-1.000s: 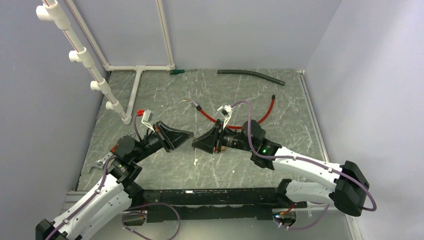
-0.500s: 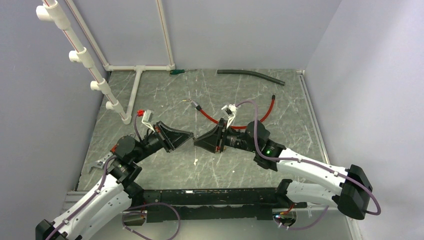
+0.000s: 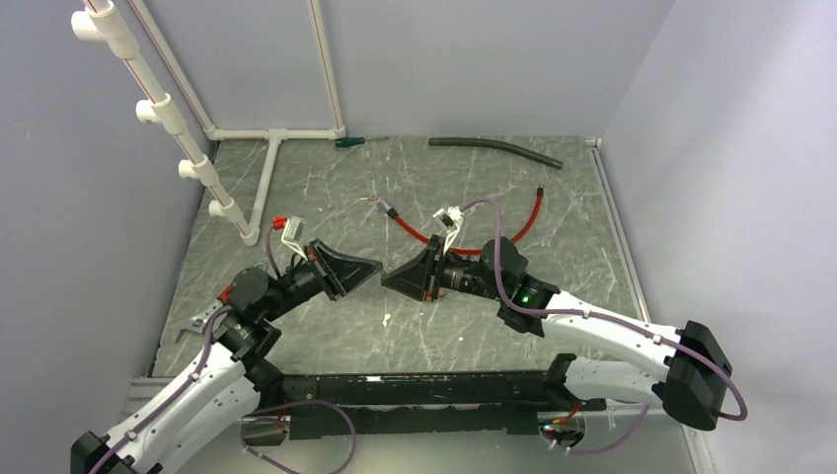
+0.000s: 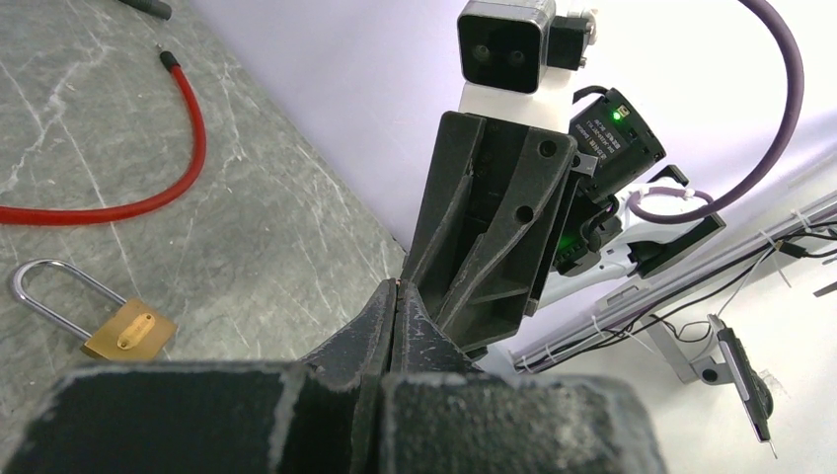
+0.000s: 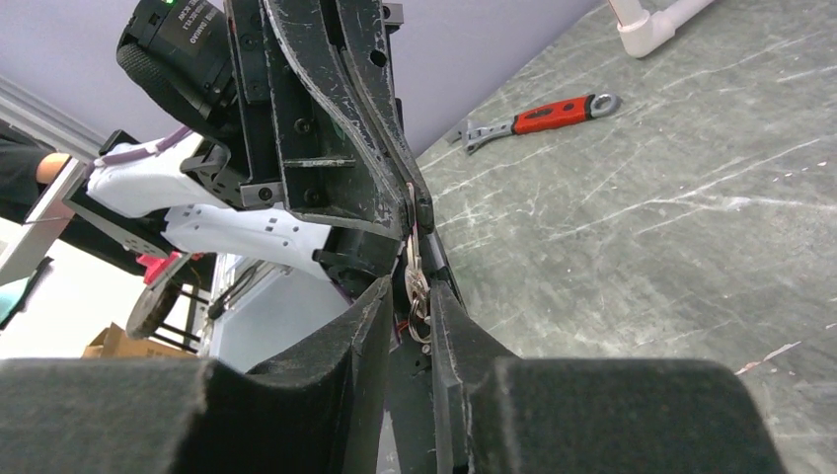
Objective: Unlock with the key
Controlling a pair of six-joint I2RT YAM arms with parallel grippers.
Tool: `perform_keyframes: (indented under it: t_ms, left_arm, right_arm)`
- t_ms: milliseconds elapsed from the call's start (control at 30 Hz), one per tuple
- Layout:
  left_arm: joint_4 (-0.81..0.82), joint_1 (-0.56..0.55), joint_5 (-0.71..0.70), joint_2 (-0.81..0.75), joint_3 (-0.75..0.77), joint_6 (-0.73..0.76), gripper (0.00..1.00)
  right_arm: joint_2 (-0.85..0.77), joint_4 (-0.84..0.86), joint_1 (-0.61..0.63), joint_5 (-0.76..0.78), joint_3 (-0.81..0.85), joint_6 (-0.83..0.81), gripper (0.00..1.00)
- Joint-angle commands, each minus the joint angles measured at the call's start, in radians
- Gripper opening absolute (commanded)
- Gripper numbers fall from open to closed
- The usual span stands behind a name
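The left gripper [image 4: 397,288] has its jaws pressed tight together, pinching the top of the key [image 5: 414,267] at their tips. The right gripper [image 5: 409,296] meets it tip to tip, jaws narrowly apart with the hanging key between them, not clearly touching it. The brass padlock [image 4: 126,329] lies flat on the table [image 4: 247,217], below and right of the left jaws.
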Motion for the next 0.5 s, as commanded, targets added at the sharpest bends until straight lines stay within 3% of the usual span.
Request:
perform_keyframes:
  t_ms: [0, 100, 233, 467]
  left_arm:
    - [0.063, -0.002, 0.004, -0.005, -0.001, 0.003, 0.00]
    - [0.066, -0.002, 0.006, -0.002, -0.002, 0.003, 0.00]
    - [0.074, -0.003, 0.010, 0.001, -0.006, 0.002, 0.00]
    - [0.048, -0.002, 0.016, -0.017, -0.018, 0.009, 0.00]
  right_arm:
    - [-0.005, 0.059, 0.004, -0.005, 0.027, -0.002, 0.22]
    - [-0.003, 0.062, 0.004, -0.005, 0.024, 0.000, 0.17]
    - [0.013, 0.062, 0.004, -0.009, 0.027, -0.002, 0.00]
    - [0.010, 0.043, 0.006, 0.025, 0.026, 0.001, 0.00]
